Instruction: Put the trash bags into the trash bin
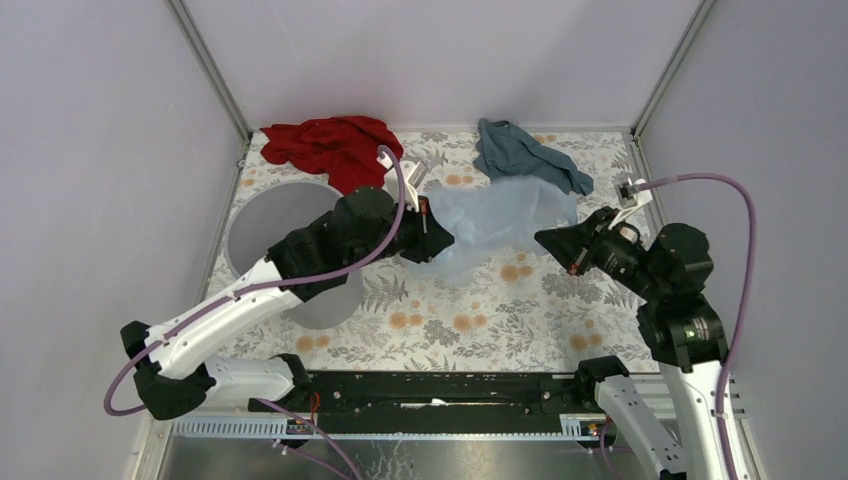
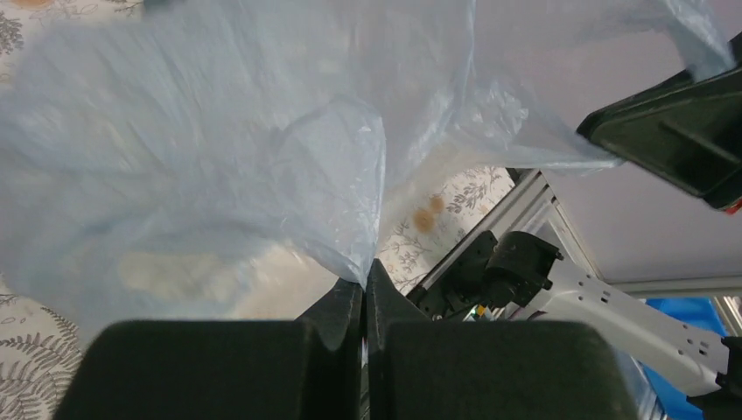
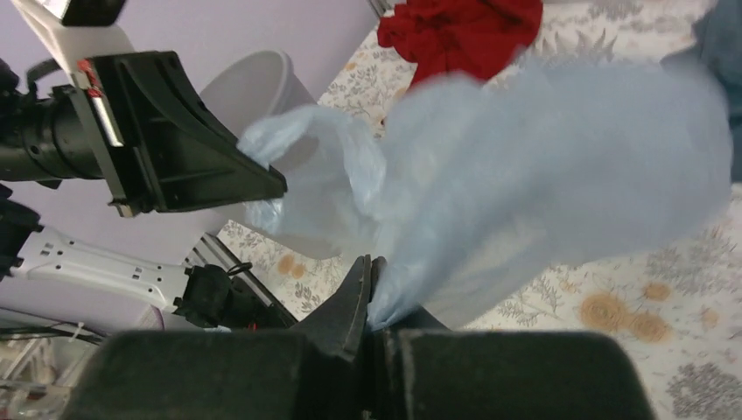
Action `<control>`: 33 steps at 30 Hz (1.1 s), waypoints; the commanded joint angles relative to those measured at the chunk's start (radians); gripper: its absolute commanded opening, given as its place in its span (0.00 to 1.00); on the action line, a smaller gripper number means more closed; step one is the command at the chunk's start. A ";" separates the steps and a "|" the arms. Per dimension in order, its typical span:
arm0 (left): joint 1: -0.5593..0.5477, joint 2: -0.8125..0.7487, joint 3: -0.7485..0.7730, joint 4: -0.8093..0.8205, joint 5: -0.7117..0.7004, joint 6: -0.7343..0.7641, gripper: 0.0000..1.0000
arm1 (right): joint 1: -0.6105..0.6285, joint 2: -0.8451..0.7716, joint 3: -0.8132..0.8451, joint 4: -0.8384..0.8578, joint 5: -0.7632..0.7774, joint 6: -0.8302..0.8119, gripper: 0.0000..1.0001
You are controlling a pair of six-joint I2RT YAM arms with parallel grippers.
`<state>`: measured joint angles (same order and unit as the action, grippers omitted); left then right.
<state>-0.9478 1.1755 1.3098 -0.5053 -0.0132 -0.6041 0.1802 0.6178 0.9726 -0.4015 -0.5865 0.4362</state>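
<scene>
The pale blue translucent trash bag (image 1: 495, 222) hangs stretched above the table's middle between both grippers. My left gripper (image 1: 447, 240) is shut on the bag's left edge, which shows in the left wrist view (image 2: 201, 166) with the film pinched at the fingertips. My right gripper (image 1: 545, 241) is shut on the bag's right edge, which also shows in the right wrist view (image 3: 542, 175). The grey trash bin (image 1: 268, 225) stands at the left, partly hidden under my left arm, and shows in the right wrist view (image 3: 254, 83). The left gripper is just right of the bin.
A red cloth (image 1: 328, 145) lies at the back left beside the bin. A teal-blue cloth (image 1: 525, 155) lies at the back, just behind the bag. The floral tabletop (image 1: 470, 320) is walled on three sides.
</scene>
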 commanded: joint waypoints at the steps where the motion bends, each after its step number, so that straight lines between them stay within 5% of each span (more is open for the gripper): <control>1: -0.099 -0.015 0.073 -0.032 -0.160 -0.009 0.00 | 0.001 0.036 0.130 -0.151 -0.058 -0.147 0.00; 8: -0.181 0.057 0.105 0.125 -0.140 -0.061 0.00 | 0.001 0.078 -0.008 0.227 -0.264 0.167 0.00; 13: -0.184 0.110 0.133 0.148 -0.209 -0.127 0.00 | 0.001 0.116 0.023 0.188 -0.289 0.131 0.01; 18: -0.183 0.096 0.118 0.186 -0.334 -0.195 0.00 | 0.002 0.146 -0.027 0.276 -0.367 0.160 0.17; 22: -0.180 0.106 0.140 0.213 -0.360 -0.186 0.00 | 0.018 0.171 -0.034 0.326 -0.368 0.166 0.43; 27: -0.171 0.168 0.208 0.188 -0.346 -0.171 0.00 | 0.082 0.213 -0.020 0.363 -0.319 0.164 0.62; 33: -0.148 0.206 0.230 0.200 -0.312 -0.177 0.00 | 0.207 0.298 0.005 0.356 -0.178 0.113 0.68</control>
<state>-1.1114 1.3617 1.4994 -0.3458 -0.3294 -0.7769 0.3241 0.8692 0.9386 -0.0872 -0.8581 0.5858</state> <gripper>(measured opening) 0.008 0.678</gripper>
